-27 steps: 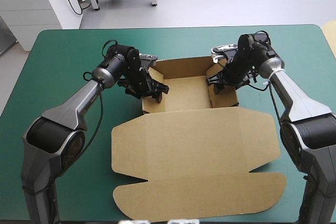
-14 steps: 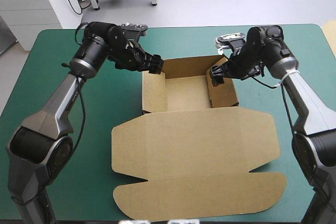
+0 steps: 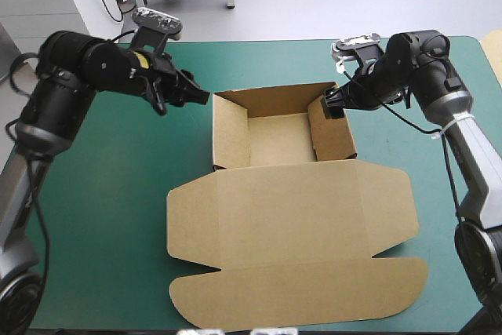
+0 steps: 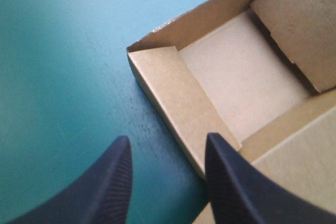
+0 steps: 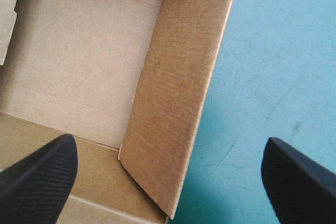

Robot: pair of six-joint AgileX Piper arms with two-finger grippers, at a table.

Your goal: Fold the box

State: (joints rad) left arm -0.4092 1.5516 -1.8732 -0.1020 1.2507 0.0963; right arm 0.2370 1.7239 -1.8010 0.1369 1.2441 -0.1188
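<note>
1. The brown box (image 3: 289,208) lies in the middle of the high view on the teal-green cover (image 3: 102,217). It forms an open tray (image 3: 279,140) with raised walls in the upper centre. Its lid (image 3: 298,288) lies flat and spreads toward the lower edge of the frame.
2. The left gripper (image 3: 198,97) hangs in the upper left of the high view, over bare cover. It is just beside the tray's far left corner.
3. Its black fingers (image 4: 113,182) stand apart with a moderate gap. Only cover shows between them, and no board is pinched. The tray's left wall (image 4: 178,103) runs just ahead of the gripper, beside one finger.
4. The right gripper (image 3: 332,106) is in the upper right of the high view, at the far end of the tray's right wall (image 3: 333,140).
5. Its fingers are spread wide. In the right wrist view that wall lies ahead between them, with the tray floor to one side and the cover to the other. Whether either finger touches the board cannot be told.
</note>
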